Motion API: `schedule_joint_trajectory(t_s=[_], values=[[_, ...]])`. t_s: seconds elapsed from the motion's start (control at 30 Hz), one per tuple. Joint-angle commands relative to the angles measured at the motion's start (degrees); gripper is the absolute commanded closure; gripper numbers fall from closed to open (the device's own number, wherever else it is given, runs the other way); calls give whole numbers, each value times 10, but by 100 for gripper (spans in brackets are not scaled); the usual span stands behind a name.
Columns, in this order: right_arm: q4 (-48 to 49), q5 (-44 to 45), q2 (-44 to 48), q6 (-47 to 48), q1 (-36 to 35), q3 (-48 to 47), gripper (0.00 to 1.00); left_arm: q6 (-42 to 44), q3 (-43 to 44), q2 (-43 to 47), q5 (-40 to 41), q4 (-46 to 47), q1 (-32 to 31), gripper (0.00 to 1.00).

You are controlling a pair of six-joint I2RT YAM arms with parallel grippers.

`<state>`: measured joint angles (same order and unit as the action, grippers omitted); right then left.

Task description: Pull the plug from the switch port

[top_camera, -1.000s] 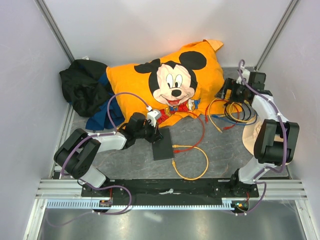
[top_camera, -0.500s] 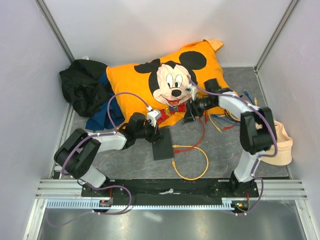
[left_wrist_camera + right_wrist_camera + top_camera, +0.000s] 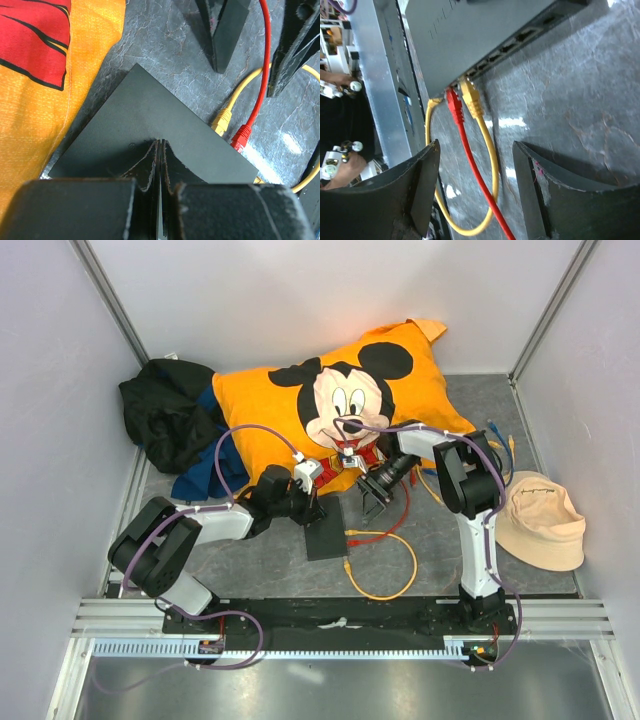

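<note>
The switch (image 3: 325, 531) is a flat dark box lying on the grey floor, also seen in the left wrist view (image 3: 150, 110) and the right wrist view (image 3: 485, 30). A red plug (image 3: 454, 105) and a yellow plug (image 3: 470, 97) sit side by side in its ports (image 3: 241, 137). My left gripper (image 3: 160, 142) is shut, its tips resting on the switch's top (image 3: 312, 508). Just right of the switch, my right gripper (image 3: 374, 506) stands open facing the ports. The red and yellow cables run between its fingers (image 3: 476, 145) without touching them.
An orange Mickey Mouse pillow (image 3: 340, 410) lies behind the switch, with a heap of black cloth (image 3: 165, 415) at the back left. A beige hat (image 3: 540, 522) sits at the right. A yellow cable loop (image 3: 385, 565) lies in front of the switch.
My right arm has swung from the back right across to the cables beside the switch, uncovering the hat, and its jaws have narrowed. The left arm has not moved.
</note>
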<state>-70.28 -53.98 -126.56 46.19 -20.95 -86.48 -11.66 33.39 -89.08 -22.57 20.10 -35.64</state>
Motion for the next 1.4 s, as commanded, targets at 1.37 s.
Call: schedule_joint_trajectory(t_s=[1.37], values=[[172,-7,-56,-224,-62,39,51,-41,-3,39,39,-226,-50,98]])
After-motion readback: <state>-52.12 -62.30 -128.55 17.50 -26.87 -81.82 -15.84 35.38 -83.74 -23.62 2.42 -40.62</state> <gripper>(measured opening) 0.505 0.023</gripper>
